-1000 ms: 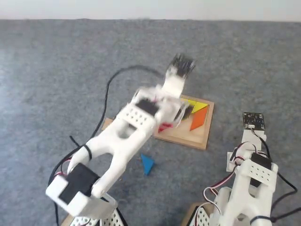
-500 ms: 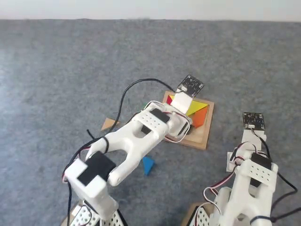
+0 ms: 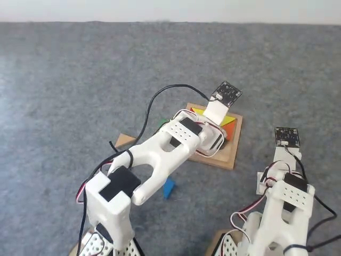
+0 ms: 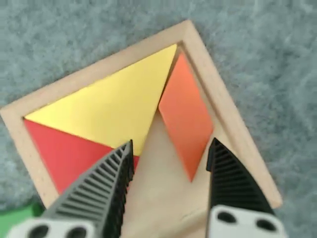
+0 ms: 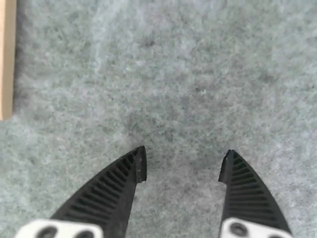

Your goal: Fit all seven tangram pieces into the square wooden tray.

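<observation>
left arm [image 3: 171, 143] lowered, reaching farther across tray [image 3: 230, 158]

Left arm [image 3: 160, 152] & right arm [image 3: 285, 208] white plastic, blk servos/cables, ribbed blk jaws.

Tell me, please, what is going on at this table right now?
The left arm hangs over the wooden tray, jaws open and empty above the orange parallelogram. A yellow triangle, red triangle and orange parallelogram lie in the tray. A blue piece lies out on the carpet, a green piece just outside the tray. The right arm sits back, jaws open.
</observation>
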